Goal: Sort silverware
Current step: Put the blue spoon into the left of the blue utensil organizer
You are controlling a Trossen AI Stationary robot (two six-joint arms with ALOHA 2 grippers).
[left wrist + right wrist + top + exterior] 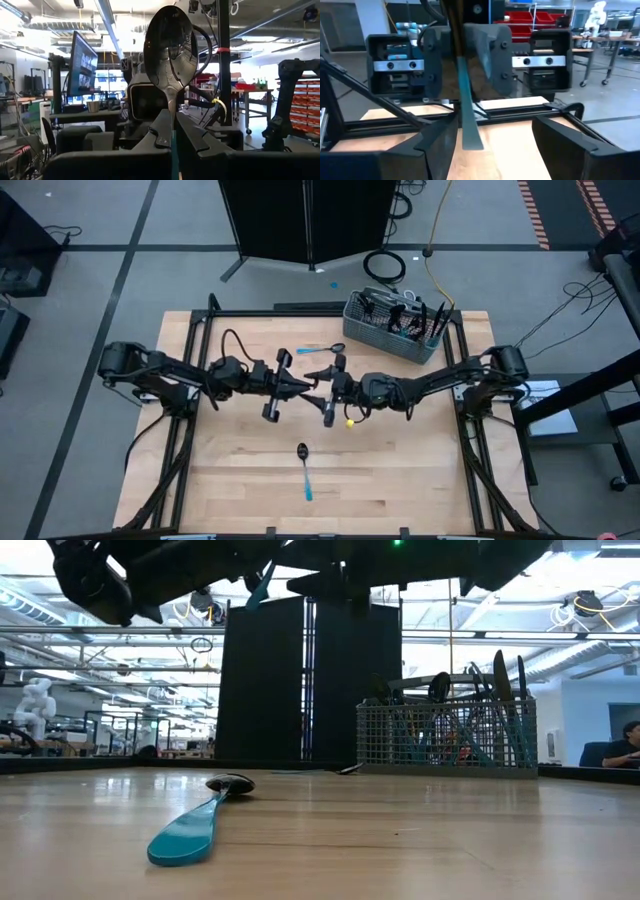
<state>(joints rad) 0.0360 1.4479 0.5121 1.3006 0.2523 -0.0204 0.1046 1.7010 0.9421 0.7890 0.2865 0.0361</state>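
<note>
Wooden table (400,470): two spoons (304,470) (basket (396,326) apart)

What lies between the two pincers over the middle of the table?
A spoon, held by the shut left pincer; in the right wrist view its blue handle hangs between the open right pincer's fingers, untouched by them.

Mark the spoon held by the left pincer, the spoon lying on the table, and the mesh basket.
held spoon (169,47): left wrist view, on its bowl.
lying spoon (304,469): high view, upper handle below the bowl.
mesh basket (446,737): low view, front wall.
</note>
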